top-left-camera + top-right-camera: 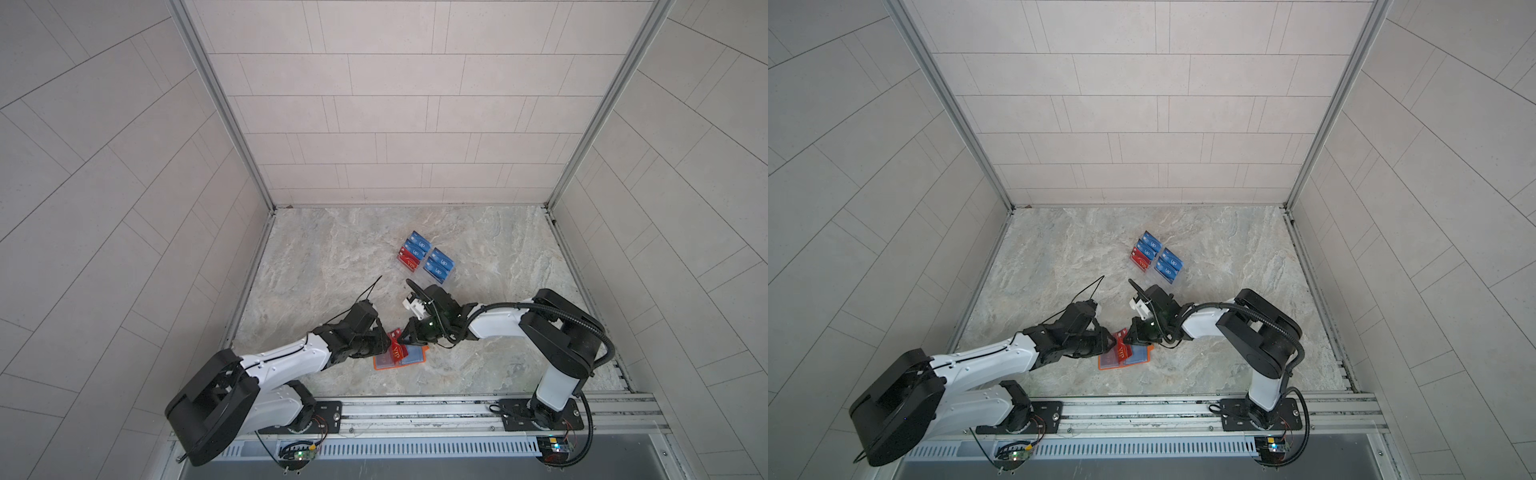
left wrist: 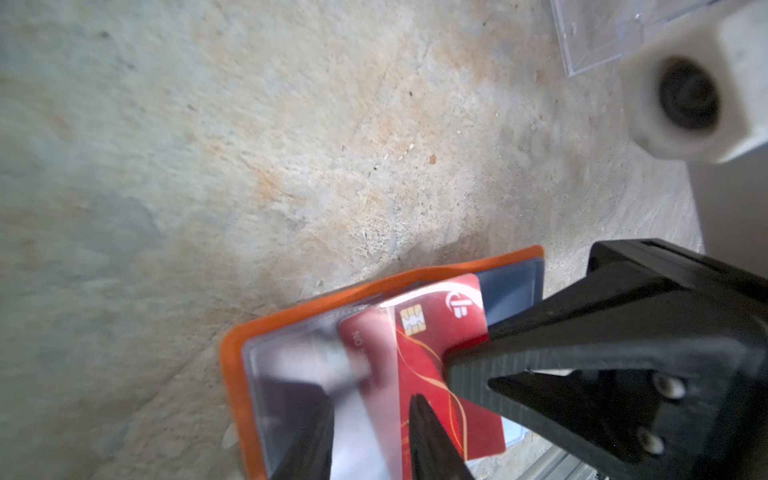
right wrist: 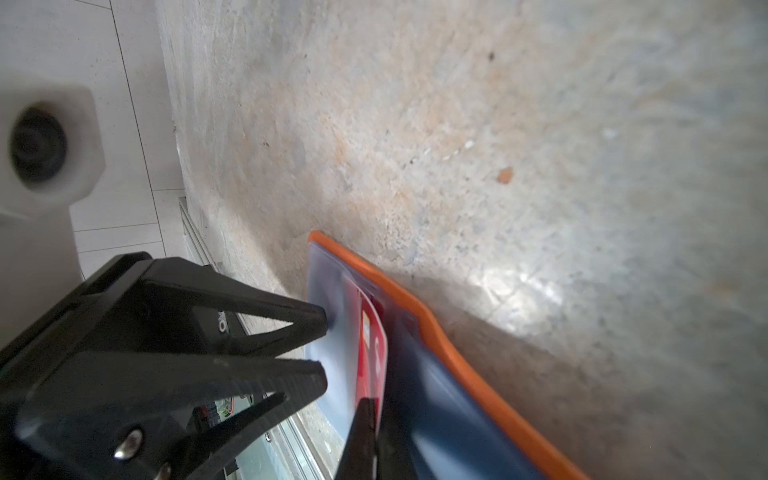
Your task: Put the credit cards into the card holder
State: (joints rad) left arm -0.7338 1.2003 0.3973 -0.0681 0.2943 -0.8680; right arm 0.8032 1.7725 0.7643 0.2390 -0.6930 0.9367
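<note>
The orange card holder (image 1: 379,365) (image 1: 1104,365) lies open on the stone table near the front, its clear sleeves facing up. My right gripper (image 1: 402,340) (image 1: 1128,341) (image 3: 365,415) is shut on one edge of a red credit card (image 1: 397,351) (image 2: 432,332) (image 3: 372,332). The card's far corner sits under a clear sleeve of the holder (image 2: 232,365) (image 3: 436,332). My left gripper (image 1: 384,334) (image 2: 372,415) (image 3: 322,347) is open. Its two tips rest on that sleeve beside the card. Blue shows through the sleeve beyond (image 2: 511,286).
A clear acrylic stand (image 1: 424,262) (image 1: 1156,259) holding several blue cards and a red one stands further back, right of the middle. The two wrists nearly meet over the holder. Metal rails (image 1: 415,411) run along the front edge, and tiled walls close the other sides.
</note>
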